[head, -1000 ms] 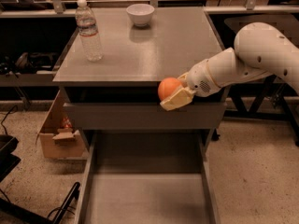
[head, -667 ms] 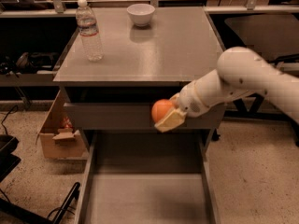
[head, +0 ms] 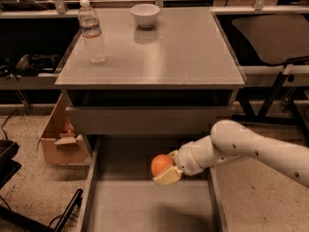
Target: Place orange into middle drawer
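Observation:
The orange point(head: 161, 164) is a small round fruit held in my gripper point(head: 165, 172), which is shut on it. The white arm reaches in from the right. The orange hangs over the back part of the middle drawer point(head: 130, 207), a wide shallow grey drawer pulled out at the bottom of the view, with a flat grey floor and thin side walls. The orange is above the floor, not resting on it.
A grey cabinet top point(head: 193, 52) carries a water bottle point(head: 91, 31) and a white bowl point(head: 145, 14). A plain grey drawer front point(head: 145, 120) sits above the open drawer. A cardboard box point(head: 60, 139) stands at the left. A black chair point(head: 270, 37) is at the right.
The arm has lowered and moved left with the orange, from in front of the upper drawer front down to just over the open middle drawer.

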